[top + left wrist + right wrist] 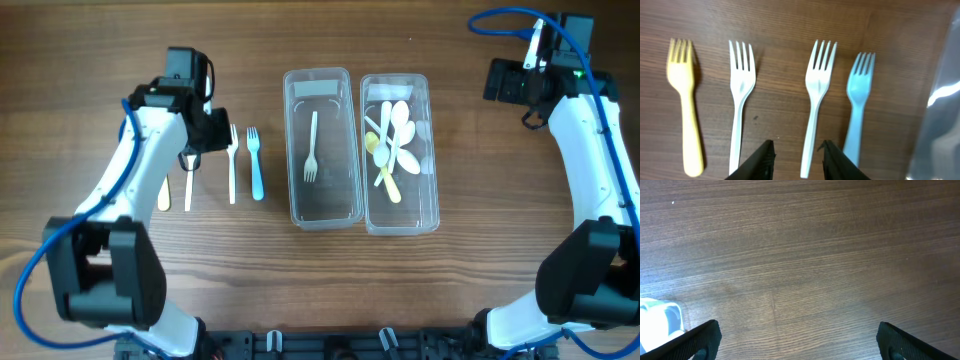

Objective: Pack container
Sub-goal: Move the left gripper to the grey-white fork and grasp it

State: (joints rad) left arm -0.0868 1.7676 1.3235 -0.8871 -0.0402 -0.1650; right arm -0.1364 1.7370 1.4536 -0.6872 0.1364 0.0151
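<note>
Narrowly parted, the left hand (797, 147) hovers over four smooth plastic forks (818, 85) on grained wood (780, 25).

I see a brown wood-grain table (460, 290) in every view, with its grain running from 9 o'clock to 3 o'clock overhead. The light on it is soft and even.

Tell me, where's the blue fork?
In the overhead view, the blue fork lies left of centre, between a white fork and the left container.
</note>
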